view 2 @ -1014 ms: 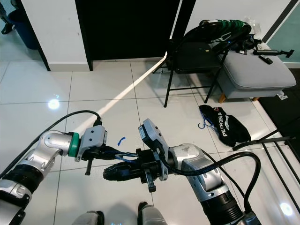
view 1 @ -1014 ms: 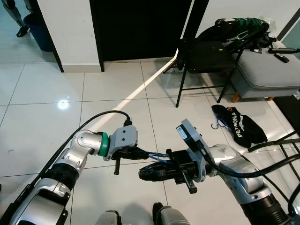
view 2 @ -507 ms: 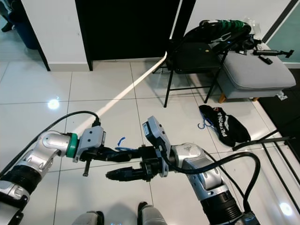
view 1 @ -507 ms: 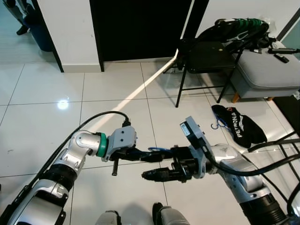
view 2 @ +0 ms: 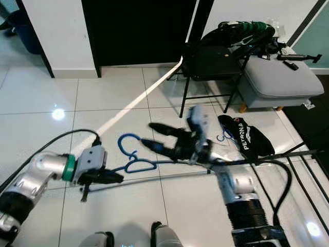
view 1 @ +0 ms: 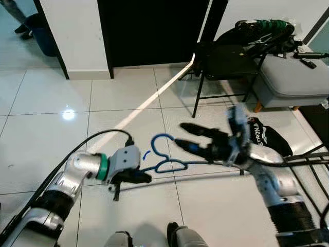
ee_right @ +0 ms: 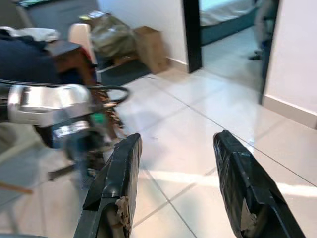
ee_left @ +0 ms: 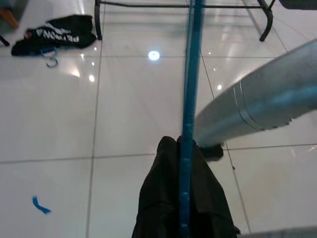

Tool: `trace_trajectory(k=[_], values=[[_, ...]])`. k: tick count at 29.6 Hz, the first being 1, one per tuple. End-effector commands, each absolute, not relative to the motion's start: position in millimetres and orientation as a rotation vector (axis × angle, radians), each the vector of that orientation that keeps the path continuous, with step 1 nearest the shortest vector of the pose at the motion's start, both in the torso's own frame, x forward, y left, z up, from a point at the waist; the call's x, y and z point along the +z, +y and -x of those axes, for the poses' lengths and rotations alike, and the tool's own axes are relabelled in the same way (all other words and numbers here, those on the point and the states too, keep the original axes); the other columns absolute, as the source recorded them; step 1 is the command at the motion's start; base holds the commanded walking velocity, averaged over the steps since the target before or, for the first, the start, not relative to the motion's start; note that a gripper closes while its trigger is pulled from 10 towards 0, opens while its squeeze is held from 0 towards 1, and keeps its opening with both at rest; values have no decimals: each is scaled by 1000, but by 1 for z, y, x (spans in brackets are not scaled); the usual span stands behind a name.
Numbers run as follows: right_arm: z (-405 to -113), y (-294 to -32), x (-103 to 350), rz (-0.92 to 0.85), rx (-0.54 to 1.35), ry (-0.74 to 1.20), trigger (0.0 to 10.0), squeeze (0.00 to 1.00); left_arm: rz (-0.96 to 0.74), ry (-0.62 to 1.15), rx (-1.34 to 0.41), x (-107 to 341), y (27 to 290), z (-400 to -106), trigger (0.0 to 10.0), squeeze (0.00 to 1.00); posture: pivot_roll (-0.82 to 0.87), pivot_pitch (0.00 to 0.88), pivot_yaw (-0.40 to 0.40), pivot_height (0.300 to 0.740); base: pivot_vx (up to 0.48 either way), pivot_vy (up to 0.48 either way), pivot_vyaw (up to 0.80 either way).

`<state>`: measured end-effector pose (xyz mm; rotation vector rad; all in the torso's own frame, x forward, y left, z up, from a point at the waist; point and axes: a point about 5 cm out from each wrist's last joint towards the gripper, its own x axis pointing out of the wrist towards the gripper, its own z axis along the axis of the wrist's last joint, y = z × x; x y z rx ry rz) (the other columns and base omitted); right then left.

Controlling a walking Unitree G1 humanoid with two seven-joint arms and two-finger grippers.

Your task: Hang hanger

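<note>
White glossy tiled floor, black folding chair (view 1: 226, 67) at back. Left gripper (view 1: 138, 177) pinches the thin blue wire hanger (view 1: 169, 163) by one end, held over the floor; right gripper (view 1: 193, 138) spread wide, empty, just beside its hook. Hanger picked up, not yet hung; judged early-to-mid task.

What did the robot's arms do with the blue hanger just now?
The right gripper let go of the hanger, opened, and swung forward, away from the robot. The left gripper drew back to the left and kept hold of the hanger's bar. The chair and black bag stayed put.
</note>
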<state>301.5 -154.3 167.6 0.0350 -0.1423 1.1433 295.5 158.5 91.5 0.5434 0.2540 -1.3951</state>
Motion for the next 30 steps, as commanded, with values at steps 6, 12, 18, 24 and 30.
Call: trace_trajectory(k=[6, 12, 18, 24, 30], values=[[-300, -159, 153, 17, 1101, -98, 10000, 0, -540, 258, -1379, 91, 161, -293, 0, 0, -2, 117, -44, 740, 0, 0, 0], [-324, -198, 120, 250, 654, 135, 10000, 0, -541, 308, -1269, 85, 171, -293, 0, 0, -1, 121, -42, 740, 0, 0, 0], [-332, -240, 113, 223, 258, 148, 10000, 0, -523, 336, -1194, 82, 178, -291, 0, 0, -1, 126, -38, 740, 0, 0, 0], [-320, -263, 90, 102, 50, 196, 10000, 0, -490, 396, -1121, 75, 186, -285, 0, 0, 1, 131, -33, 740, 0, 0, 0], [-307, -256, 57, -13, 24, 309, 10000, 0, -422, 465, -841, 64, 196, -289, 0, 0, 2, 132, -21, 740, 0, 0, 0]])
